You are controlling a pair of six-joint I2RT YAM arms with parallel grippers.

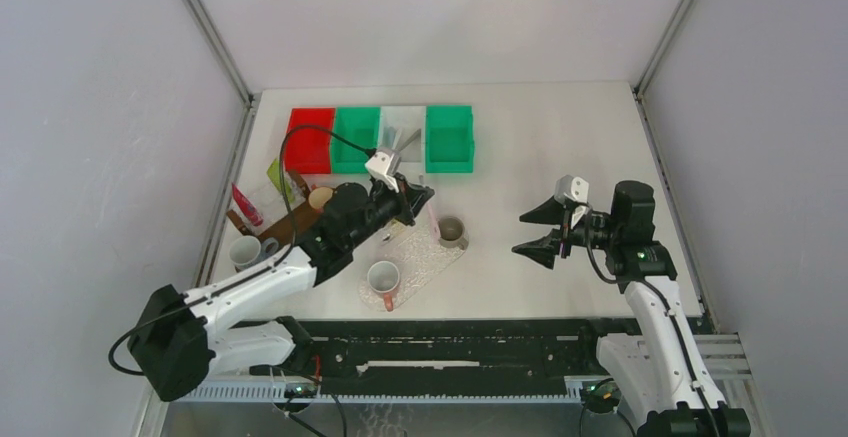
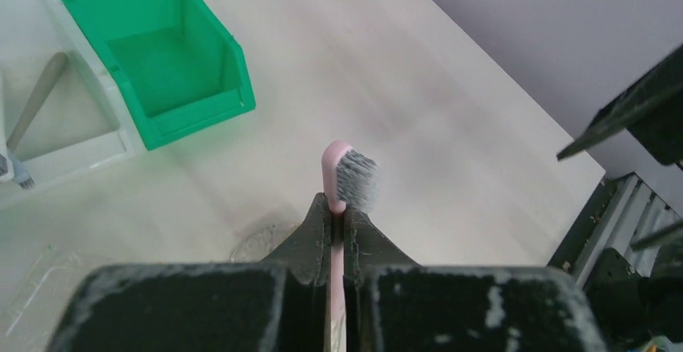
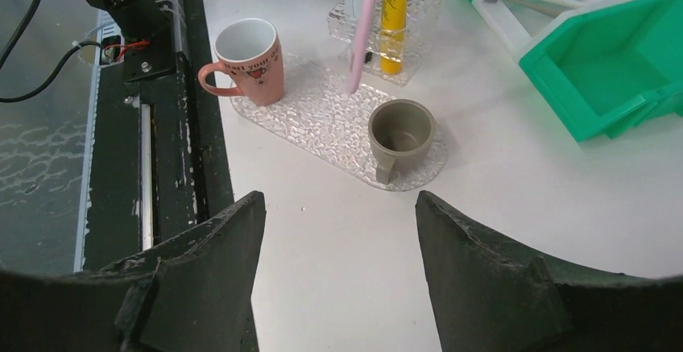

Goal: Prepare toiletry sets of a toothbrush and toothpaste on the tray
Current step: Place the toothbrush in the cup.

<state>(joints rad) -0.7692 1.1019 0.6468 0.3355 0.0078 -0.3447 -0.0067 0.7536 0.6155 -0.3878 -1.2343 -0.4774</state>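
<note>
Table (image 1: 560, 147): pale top that carries everything listed here; the two arms are bolted at its near edge.
Left arm (image 1: 260, 282): stretched out over the table toward the bins, its wrist above the far end of the tray.
Right arm (image 1: 650, 287): on the right side of the table, its gripper turned toward the tray and well apart from it.
Bins: four in a row at the far side, namely the red bin (image 1: 310, 140), left green bin (image 1: 356, 140), white bin (image 1: 402, 122) and right green bin (image 1: 449, 139). A spare toothbrush (image 2: 36, 98) lies in the white bin.
Tray (image 3: 322, 118): clear, with a pebbled surface, lying at a slant between the two arms.
Left gripper (image 2: 338, 221): clamped tight on the handle of the pink toothbrush.
Right gripper (image 3: 338, 199): fingers spread wide with nothing between them, hanging above bare table to the right of the tray.
Pink mug (image 3: 246, 58): upright on the left end of the tray.
Olive mug (image 3: 400, 130): upright on the right end of the tray, holding nothing.
White mug (image 1: 245, 252): near the left edge of the table, off the tray.
Clear holder (image 3: 415, 30): at the far edge of the tray; I cannot tell whether it stands on the tray or just past it.
Yellow tube (image 3: 393, 14): upright in the clear holder.
Pink toothbrush (image 2: 346, 179): grey bristles, held clear of the table in the left gripper. From the right wrist its free end hangs over the far part of the tray, just beside the yellow tube; I cannot tell whether it touches the tray.
</note>
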